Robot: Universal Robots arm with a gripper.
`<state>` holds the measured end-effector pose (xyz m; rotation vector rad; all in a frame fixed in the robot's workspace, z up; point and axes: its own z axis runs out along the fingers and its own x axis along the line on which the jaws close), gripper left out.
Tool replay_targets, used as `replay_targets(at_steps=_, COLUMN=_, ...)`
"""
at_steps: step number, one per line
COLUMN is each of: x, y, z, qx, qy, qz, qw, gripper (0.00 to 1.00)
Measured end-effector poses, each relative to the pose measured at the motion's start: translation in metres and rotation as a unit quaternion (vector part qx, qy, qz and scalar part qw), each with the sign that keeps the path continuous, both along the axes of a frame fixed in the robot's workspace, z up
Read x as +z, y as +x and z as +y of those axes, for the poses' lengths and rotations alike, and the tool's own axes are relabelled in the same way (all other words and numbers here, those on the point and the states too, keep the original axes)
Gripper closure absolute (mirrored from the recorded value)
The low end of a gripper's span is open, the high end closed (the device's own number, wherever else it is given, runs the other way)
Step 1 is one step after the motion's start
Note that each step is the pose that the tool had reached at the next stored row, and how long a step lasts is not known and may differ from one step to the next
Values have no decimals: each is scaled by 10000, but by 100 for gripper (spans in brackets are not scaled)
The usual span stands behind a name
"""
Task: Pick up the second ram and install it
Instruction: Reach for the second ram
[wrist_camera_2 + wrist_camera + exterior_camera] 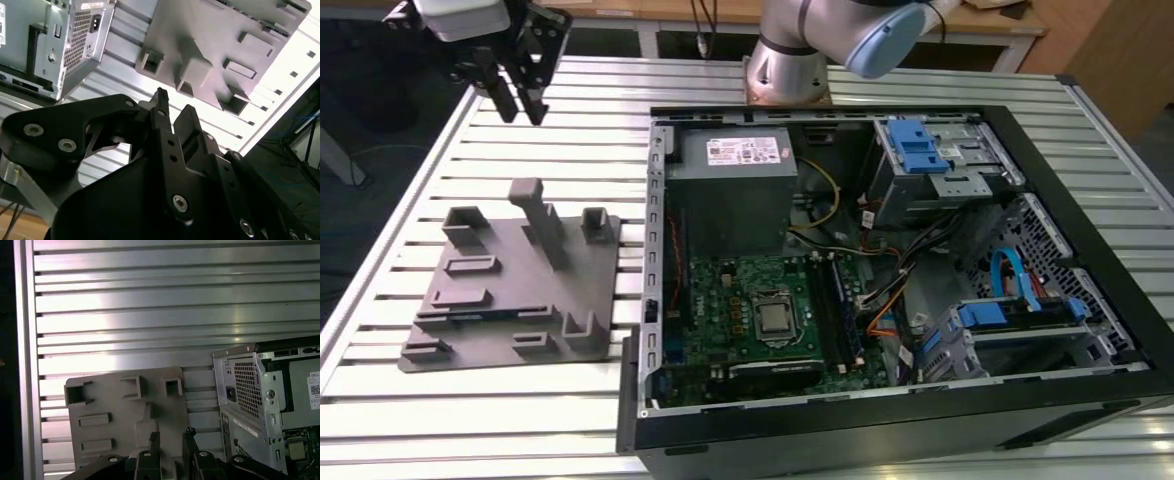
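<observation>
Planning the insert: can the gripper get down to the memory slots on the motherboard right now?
Probably yes. The case lies open on top and nothing covers the memory slots; loose cables lie close beside them. The gripper hangs over the table.

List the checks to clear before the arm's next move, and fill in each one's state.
1. Gripper empty: ok, nothing in it.
2. Gripper open: ok, a gap shows in both wrist views.
3. Gripper clear of the gray fixture: ok, it hangs apart from it.
4. Location of the second ram: cannot tell.
5. Computer case open, motherboard exposed: ok.
</observation>
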<state>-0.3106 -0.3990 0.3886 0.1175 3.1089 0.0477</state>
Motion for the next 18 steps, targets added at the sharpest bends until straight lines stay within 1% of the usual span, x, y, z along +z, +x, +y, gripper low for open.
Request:
replay_targets(at_steps=2, x=-1, y=-81, z=0, qx=0, qy=0, qz=-4, qw=10000, gripper=68)
replay_targets(at_steps=8, x=-2, y=-277, z=0, qx=0, qy=0, qz=-7, qw=10000, gripper=68)
replay_targets(at_steps=11, x=-3, y=-399, z=0, qx=0, qy=0, qz=-10, qw=10000, gripper=68)
replay_targets(at_steps=15, x=-16, y=-521, z=-1, qx=0, qy=1, qz=-11, qw=10000, gripper=68)
replay_targets(at_steps=17, x=-28, y=-569, z=-23, qx=0, qy=0, qz=-11, qw=10000, gripper=68)
replay_targets(at_steps=18, x=-33, y=-587, z=-47, qx=1, qy=1, qz=-11, qw=10000, gripper=68)
